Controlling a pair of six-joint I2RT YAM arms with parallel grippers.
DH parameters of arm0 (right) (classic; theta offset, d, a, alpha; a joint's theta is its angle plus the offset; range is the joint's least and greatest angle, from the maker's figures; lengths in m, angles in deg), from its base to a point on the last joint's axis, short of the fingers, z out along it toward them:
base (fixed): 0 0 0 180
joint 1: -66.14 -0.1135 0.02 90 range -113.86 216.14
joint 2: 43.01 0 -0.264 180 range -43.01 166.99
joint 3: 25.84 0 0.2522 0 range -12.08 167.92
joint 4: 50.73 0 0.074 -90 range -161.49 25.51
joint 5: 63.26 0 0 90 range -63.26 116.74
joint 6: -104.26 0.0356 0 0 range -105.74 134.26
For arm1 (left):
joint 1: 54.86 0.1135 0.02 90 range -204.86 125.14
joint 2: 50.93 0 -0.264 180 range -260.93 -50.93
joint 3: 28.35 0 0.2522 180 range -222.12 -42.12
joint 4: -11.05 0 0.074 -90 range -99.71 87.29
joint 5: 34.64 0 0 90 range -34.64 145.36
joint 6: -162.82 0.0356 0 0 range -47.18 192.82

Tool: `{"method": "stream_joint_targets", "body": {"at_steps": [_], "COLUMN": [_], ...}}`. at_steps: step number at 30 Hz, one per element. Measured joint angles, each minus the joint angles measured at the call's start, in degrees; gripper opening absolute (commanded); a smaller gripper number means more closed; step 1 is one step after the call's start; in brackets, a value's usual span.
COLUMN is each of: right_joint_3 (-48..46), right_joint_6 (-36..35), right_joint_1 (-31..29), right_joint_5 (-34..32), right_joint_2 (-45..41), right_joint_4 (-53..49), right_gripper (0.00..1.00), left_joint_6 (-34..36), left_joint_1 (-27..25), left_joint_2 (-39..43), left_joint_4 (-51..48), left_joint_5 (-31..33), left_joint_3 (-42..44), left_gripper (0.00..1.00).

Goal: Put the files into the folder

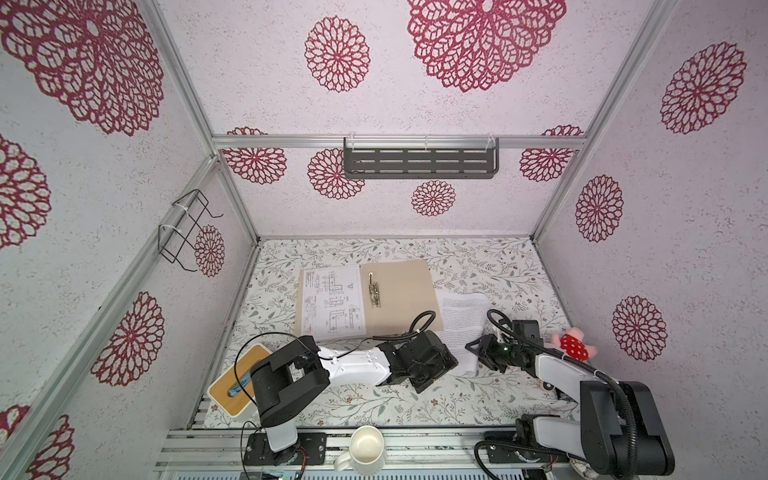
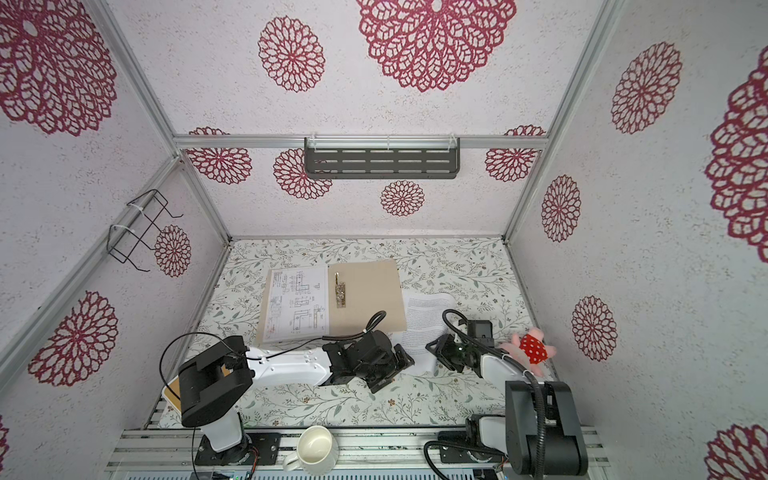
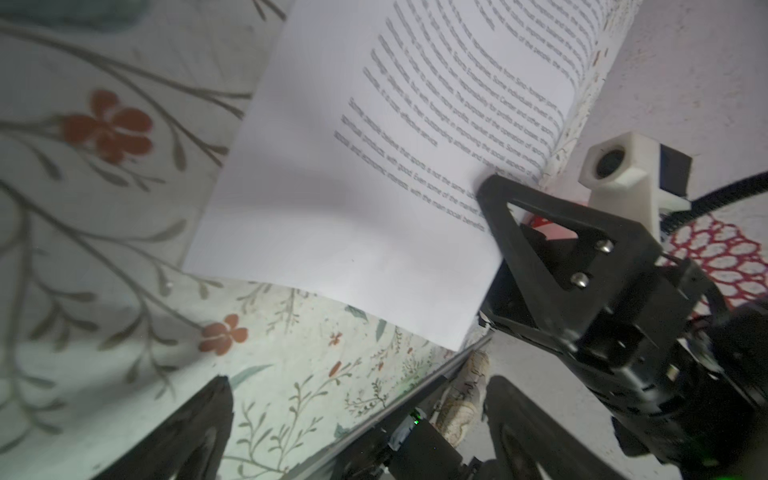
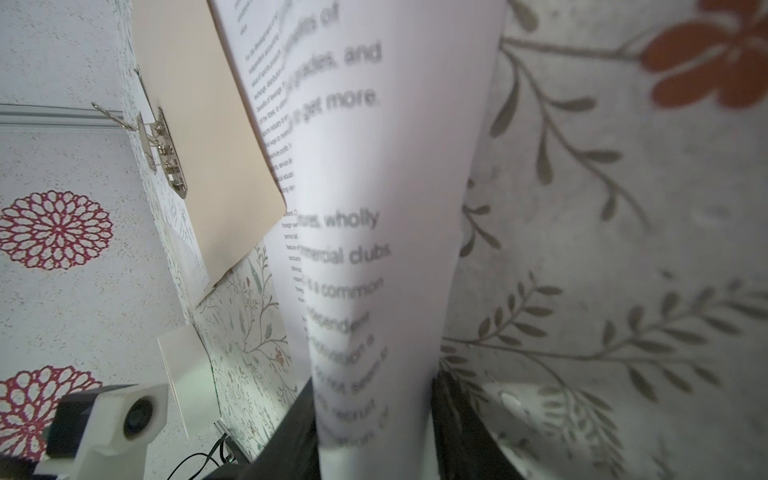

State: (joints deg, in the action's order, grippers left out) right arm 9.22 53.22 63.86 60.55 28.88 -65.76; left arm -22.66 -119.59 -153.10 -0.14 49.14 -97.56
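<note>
- The text sheet (image 1: pixel 459 320) lies on the table (image 1: pixel 478 266) just beside the folder (image 1: pixel 403 291), off its right edge. It is not yet inside, and its near part is lifted and curled.
- The right gripper (image 1: pixel 478 347) is closed on that lifted edge. The right wrist view shows the paper running between its jaws. Judged purpose: to raise the page so it can be drawn across onto the folder.
- The left gripper (image 1: pixel 440 372) sits at the sheet's near left side, jaws spread wide and holding nothing. It is probably placed to steady or take the limp page.
- The folder lies flat and open with its clip (image 1: pixel 374 291) exposed and its right half bare, ready to receive.
- The drawing sheet (image 1: pixel 332 303) rests on the folder's left half.
- Risk: a page pinched at one edge may buckle against the folder's rim.
</note>
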Motion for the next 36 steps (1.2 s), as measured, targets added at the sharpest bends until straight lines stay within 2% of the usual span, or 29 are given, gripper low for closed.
{"method": "stream_joint_targets", "body": {"at_steps": [6,15,23,28,36], "right_joint_3": [-0.3,-1.6,-2.9,-3.1,-3.4], "right_joint_6": [2.7,5.1,7.7,9.1,10.5], "right_joint_1": [-2.6,-4.0,-5.2,-6.3,-6.8], "right_joint_5": [-1.5,-4.0,-5.6,-6.6,-8.4], "right_joint_2": [-0.1,-2.5,-4.4,-4.9,-6.3], "right_joint_4": [1.5,1.6,2.2,2.8,2.3], "right_gripper": [0.43,0.44,0.44,0.44,0.44], "left_joint_6": [-4.8,-10.6,-15.5,-17.5,-20.1], "left_joint_1": [-1.5,-4.3,-4.6,-4.7,-4.9], "left_joint_2": [-3.0,-6.4,-8.3,-8.5,-10.8], "left_joint_4": [10.5,20.2,30.3,32.7,37.4], "left_joint_5": [0.1,1.5,5.0,7.6,12.3], "left_joint_3": [2.0,3.9,6.9,8.0,8.5], "left_gripper": [0.98,0.98,0.99,0.96,0.87]}}
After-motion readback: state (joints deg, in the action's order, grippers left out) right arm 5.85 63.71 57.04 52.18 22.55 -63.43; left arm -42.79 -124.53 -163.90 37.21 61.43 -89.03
